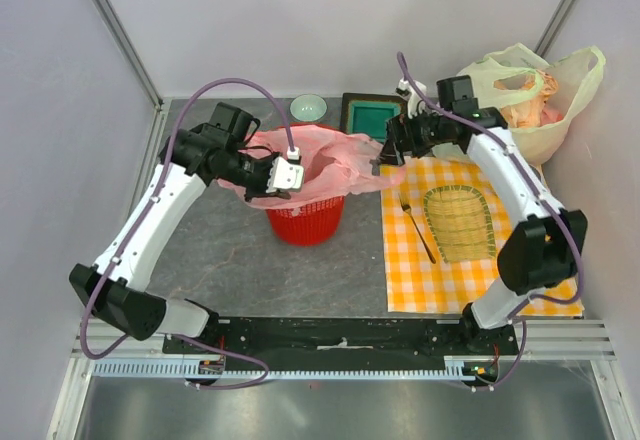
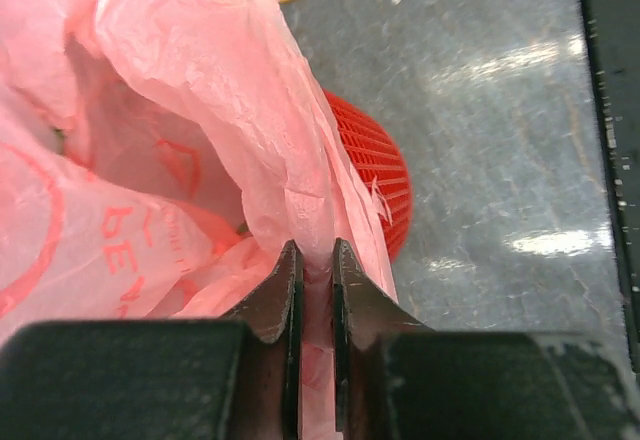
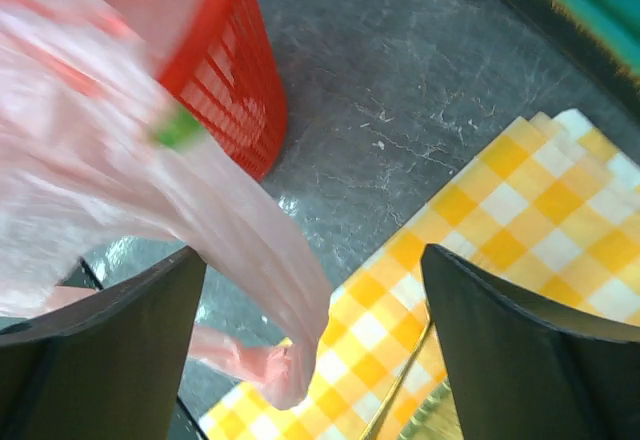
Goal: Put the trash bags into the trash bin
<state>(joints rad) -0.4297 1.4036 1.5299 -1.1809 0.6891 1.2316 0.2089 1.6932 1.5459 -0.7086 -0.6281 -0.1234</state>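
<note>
Bag (image 1: pixel 325 152), thin crinkly pink film, lying draped over mouth of red bin (image 1: pixel 305 225), sagging partly inside. Left gripper (image 2: pixel 312 256) pinching bunched edge at bin's left side. Right gripper (image 3: pixel 312 258) gaping wide, loose handle trailing between fingers, unheld. Film looking feather-light, limp, slippery, tear-prone; gathered folds or handle loop probably offering surest hold.

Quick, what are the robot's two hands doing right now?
Left end effector: closed, pinching the pink trash bag.
Right end effector: open, gripping nothing; the bag just hangs in its gap.
</note>
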